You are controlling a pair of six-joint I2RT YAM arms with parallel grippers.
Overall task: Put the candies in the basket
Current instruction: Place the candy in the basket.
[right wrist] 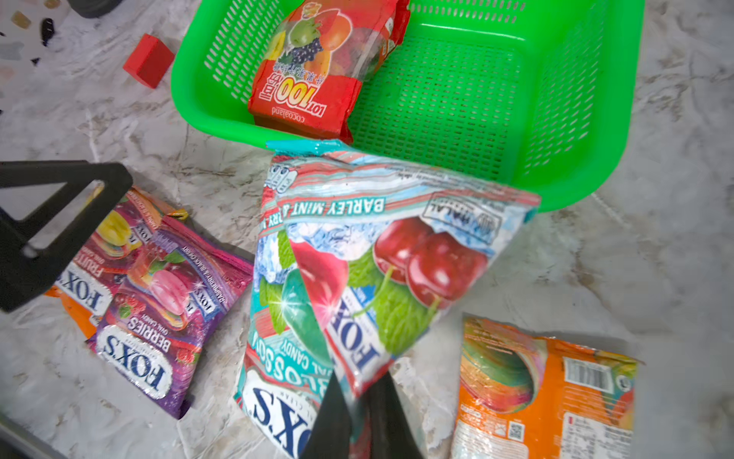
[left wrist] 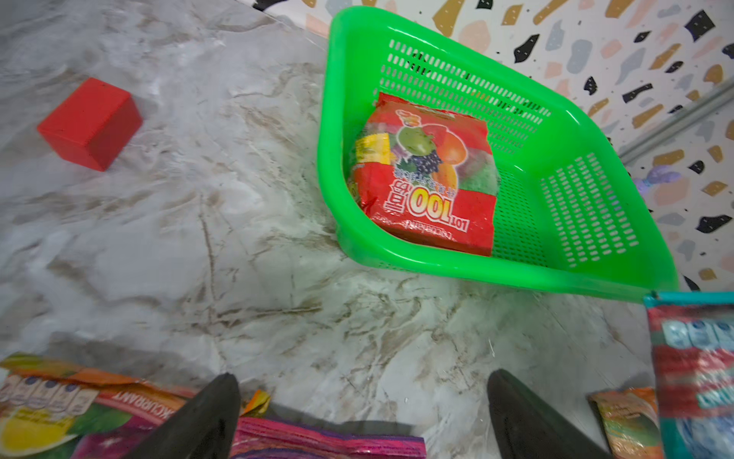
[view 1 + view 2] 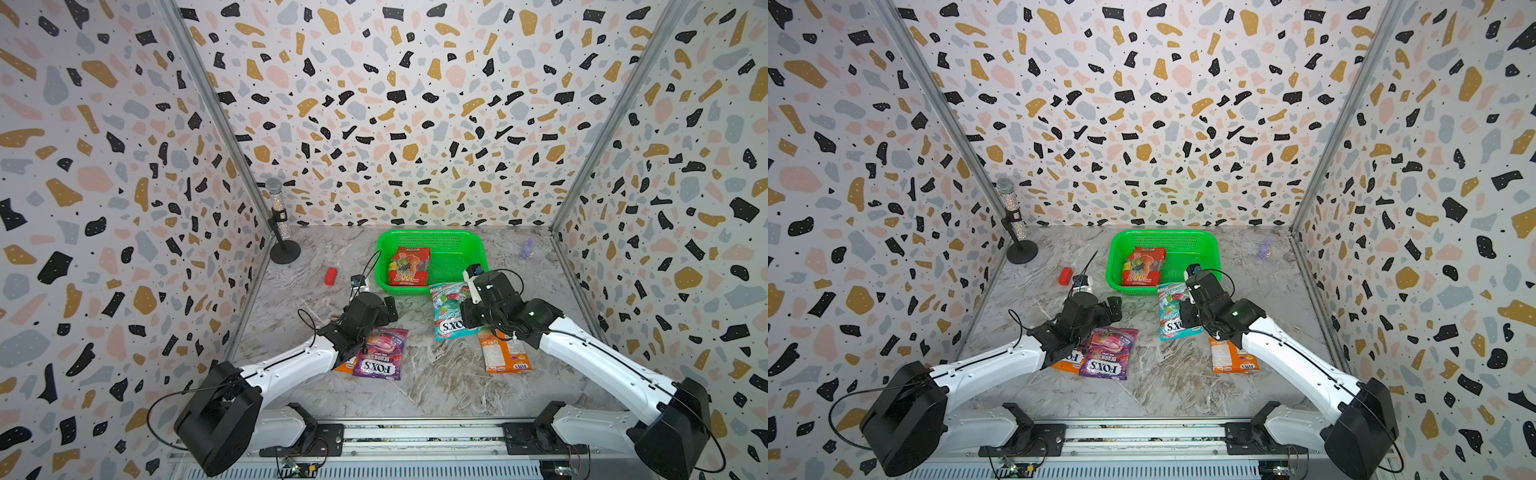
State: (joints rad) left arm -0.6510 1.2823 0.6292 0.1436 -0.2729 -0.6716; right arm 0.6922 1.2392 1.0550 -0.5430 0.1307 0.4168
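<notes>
— What are your fingers doing?

— My right gripper [image 1: 357,393] is clamped on a corner of the flat glossy teal candy bag [image 1: 369,254]. The bag is folded over itself, just beside the near rim of the bright green perforated plastic basket [image 3: 440,241]. My left gripper [image 2: 363,401] is spread wide and holds nothing, above the glossy purple candy bag [image 3: 380,353].

— And the other candies?

— The red fruit-printed candy bag [image 3: 409,266] lies inside the basket. One orange candy bag [image 1: 79,286] sits partly under the purple one. A second orange bag [image 3: 503,353] lies on the marble-patterned table [image 3: 436,386], under my right arm.
</notes>
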